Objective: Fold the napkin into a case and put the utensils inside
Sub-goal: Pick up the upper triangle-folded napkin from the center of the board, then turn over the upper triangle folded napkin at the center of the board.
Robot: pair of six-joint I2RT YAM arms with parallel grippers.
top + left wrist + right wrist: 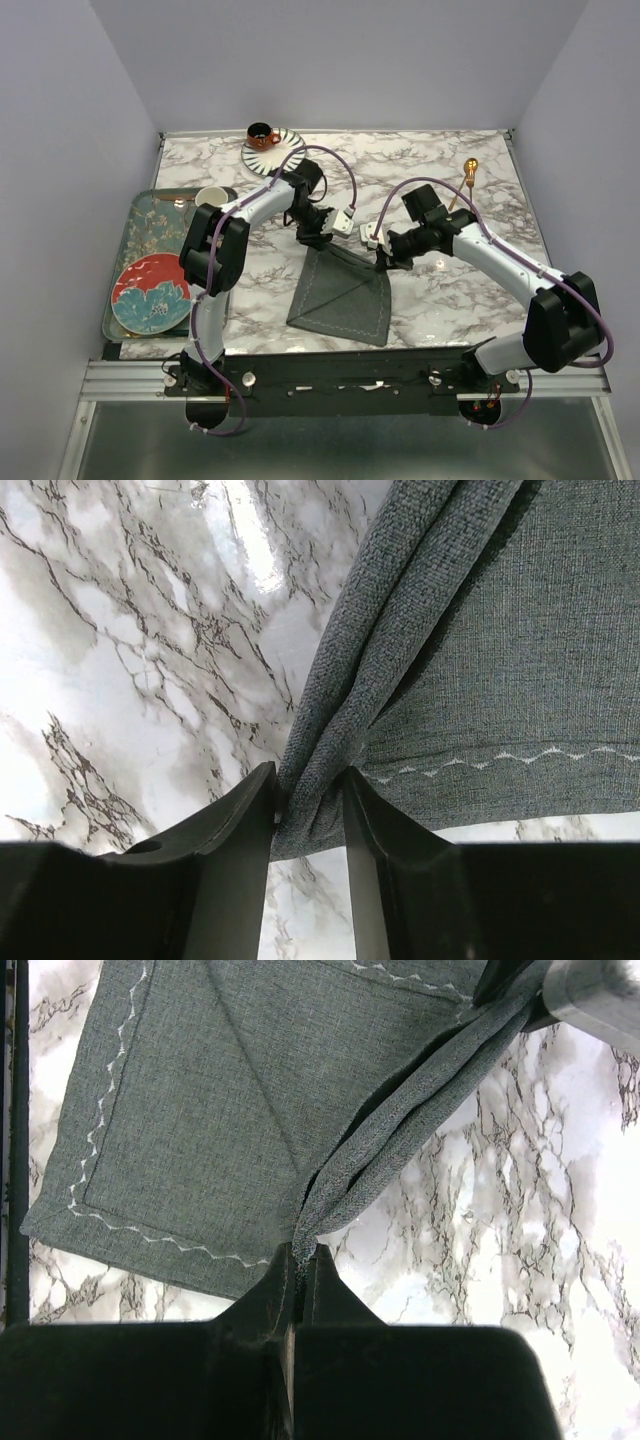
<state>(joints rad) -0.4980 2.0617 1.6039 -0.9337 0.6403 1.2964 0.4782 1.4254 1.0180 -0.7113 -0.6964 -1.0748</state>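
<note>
1. Left gripper: narrowed on bunched far-left corner of napkin
2. Napkin: dark grey weave, pale zigzag hem stitch, diagonal crease; near-centre of marble table, far edge raised
3. Right gripper: pinched tight on twisted far-right corner

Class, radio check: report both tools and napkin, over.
Left tool pinches dark grey cloth napkin. Right tool shut on it too. Gold metal utensil well clear.
</note>
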